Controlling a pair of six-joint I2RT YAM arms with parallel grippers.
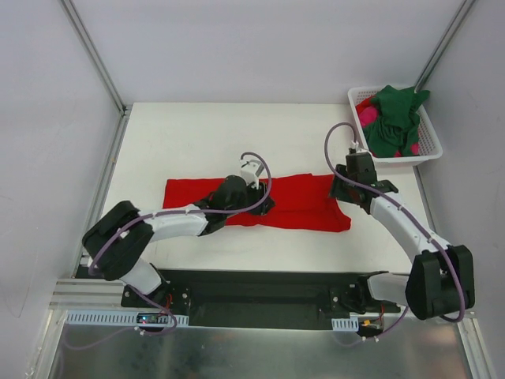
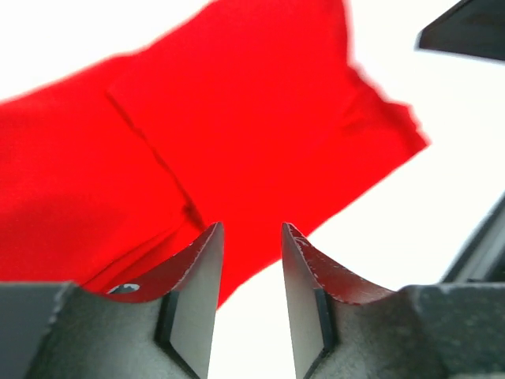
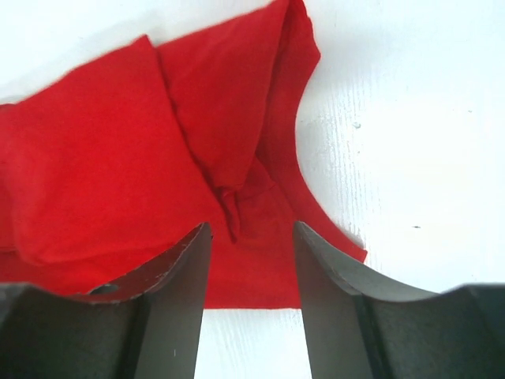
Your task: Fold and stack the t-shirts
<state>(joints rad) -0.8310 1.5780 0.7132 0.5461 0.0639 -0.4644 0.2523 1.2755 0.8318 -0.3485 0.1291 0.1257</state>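
A bright red short-sleeved cloth t-shirt lies on the white table. It is folded into a long band running left to right across the middle. Its right end widens, and one corner points toward the near edge.

The left end effector sits over the middle of this band, near its near edge. In the left wrist view its two dark fingers stand apart. Nothing is clamped between them. The red cloth spreads beyond the tips, with a fold line crossing it and bare table to the right.

The right end effector is over the right end of the band. In the right wrist view its fingers are also spread, and they grip nothing. Red cloth shows in the gap between them, bunched into small creases just past the tips. A curved edge of the shirt runs beside the right finger.

A white slotted plastic basket stands at the far right corner of the table, well apart from the red shirt. A crumpled dark green t-shirt lies in it, piled above the rim. A magenta-pink t-shirt shows beneath the green one, on its left side.
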